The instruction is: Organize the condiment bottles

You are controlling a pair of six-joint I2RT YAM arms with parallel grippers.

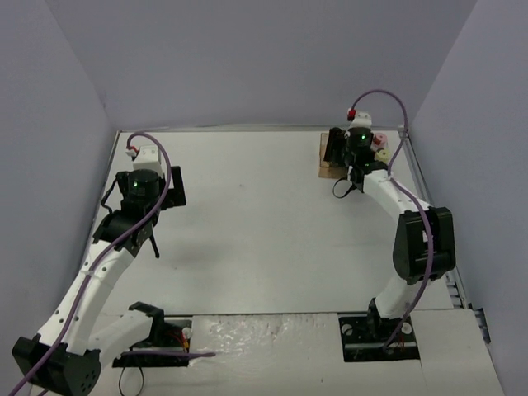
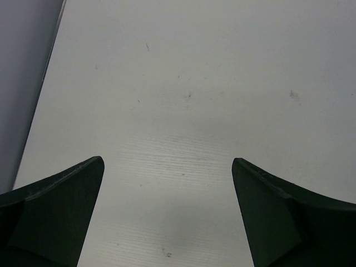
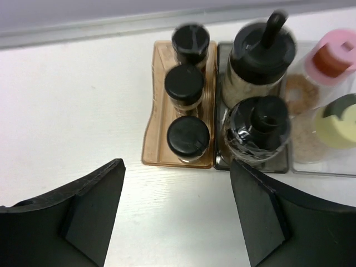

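Observation:
In the right wrist view an amber compartment (image 3: 153, 133) holds three small black-capped jars in a row: far (image 3: 190, 40), middle (image 3: 184, 85), near (image 3: 188, 137). The grey compartment (image 3: 219, 162) beside it holds two larger black-lidded bottles (image 3: 262, 50) (image 3: 257, 125). The clear compartment at the right holds a pink-capped jar (image 3: 332, 55) and a yellow-capped jar (image 3: 339, 125). My right gripper (image 3: 177, 167) is open and empty, hanging just in front of the tray (image 1: 332, 169). My left gripper (image 2: 167, 161) is open and empty over bare table at the far left (image 1: 169, 188).
The tray stands in the back right corner against the walls. The right arm (image 1: 421, 239) covers most of it in the top view; only the pink cap (image 1: 380, 140), yellow cap (image 1: 382, 154) and part of the amber compartment show. Grey walls enclose the white table (image 1: 264, 231).

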